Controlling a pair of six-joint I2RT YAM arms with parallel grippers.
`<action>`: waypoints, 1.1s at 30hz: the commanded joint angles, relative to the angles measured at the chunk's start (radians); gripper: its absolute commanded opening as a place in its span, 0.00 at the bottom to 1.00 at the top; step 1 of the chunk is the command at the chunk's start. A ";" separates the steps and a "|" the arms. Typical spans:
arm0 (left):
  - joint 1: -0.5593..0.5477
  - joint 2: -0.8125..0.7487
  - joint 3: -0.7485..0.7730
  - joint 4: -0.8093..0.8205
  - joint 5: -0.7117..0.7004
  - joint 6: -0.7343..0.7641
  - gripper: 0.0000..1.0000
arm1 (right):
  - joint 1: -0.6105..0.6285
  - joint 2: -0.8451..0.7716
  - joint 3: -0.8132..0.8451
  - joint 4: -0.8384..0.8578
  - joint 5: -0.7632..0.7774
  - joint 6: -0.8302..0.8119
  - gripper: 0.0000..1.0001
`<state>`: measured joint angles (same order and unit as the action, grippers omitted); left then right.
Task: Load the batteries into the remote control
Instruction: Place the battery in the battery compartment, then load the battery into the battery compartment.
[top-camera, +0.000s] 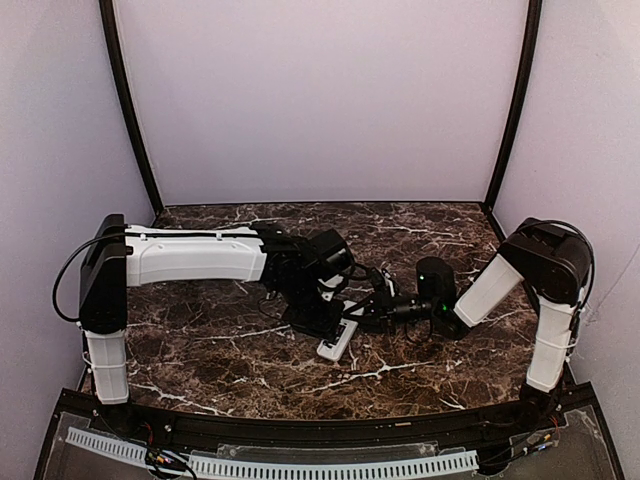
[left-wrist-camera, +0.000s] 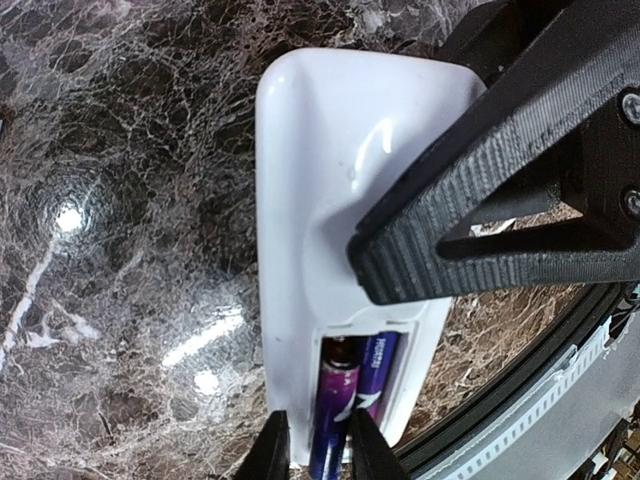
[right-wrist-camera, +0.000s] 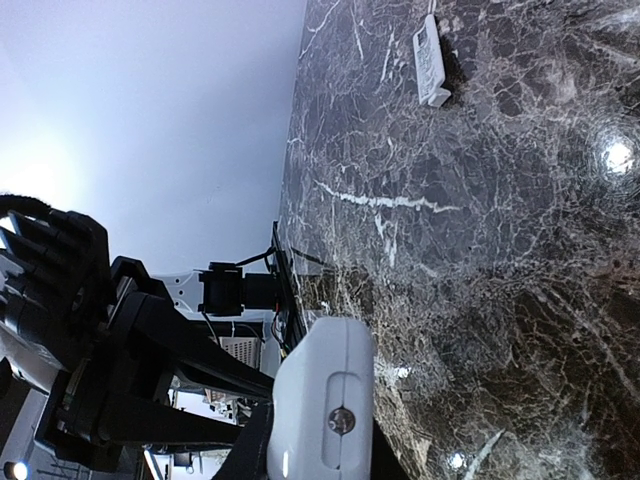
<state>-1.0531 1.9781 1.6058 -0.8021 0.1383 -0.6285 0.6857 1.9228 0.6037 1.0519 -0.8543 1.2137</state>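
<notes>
Left tool (left-wrist-camera: 315, 455), seen from its own wrist camera: the two dark fingertips (left-wrist-camera: 268, 452) stand narrowly apart on either side of the first battery (left-wrist-camera: 328, 420), a dark bluish-purple cylinder. It lies lengthwise in the open recessed bay at the near end of the remote control (left-wrist-camera: 320, 200). The second battery (left-wrist-camera: 376, 372) is a brighter purple with a white mark. It lies in the same bay, touching the first on the side toward the right arm. The remote control is back face up, its smooth white shell running away from the bay toward the far end. Right tool (left-wrist-camera: 420, 265): one black ribbed finger (left-wrist-camera: 470, 220) crosses the back of the remote control just beyond the bay, and its tip rests on the shell. A second black part shows past the far corner. In the right wrist view a white rounded body fills the gap between that tool's fingers (right-wrist-camera: 252, 445), so it appears to be grasping the remote control, though the contact itself is partly hidden. Overhead, the left tool (top-camera: 318, 315) and the right tool (top-camera: 368, 310) meet over the remote control (top-camera: 338, 342). It is held above the dark marbled worktop (top-camera: 200, 350), nearer the arm bases than the back wall. A small white ribbed piece (right-wrist-camera: 430, 60) lies flat on the worktop, well apart from the remote control.
</notes>
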 joint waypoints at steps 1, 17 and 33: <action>0.002 -0.006 0.027 -0.027 0.010 0.006 0.20 | 0.009 0.015 -0.002 0.053 -0.022 0.005 0.00; 0.004 -0.067 0.043 0.029 -0.013 0.049 0.34 | 0.009 0.041 -0.021 0.173 -0.064 0.084 0.00; 0.002 -0.637 -0.531 0.574 0.050 0.662 0.82 | 0.008 0.031 -0.039 0.299 -0.154 0.184 0.00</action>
<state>-1.0515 1.4017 1.1702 -0.3626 0.0906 -0.2123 0.6868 1.9732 0.5694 1.2858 -0.9623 1.3788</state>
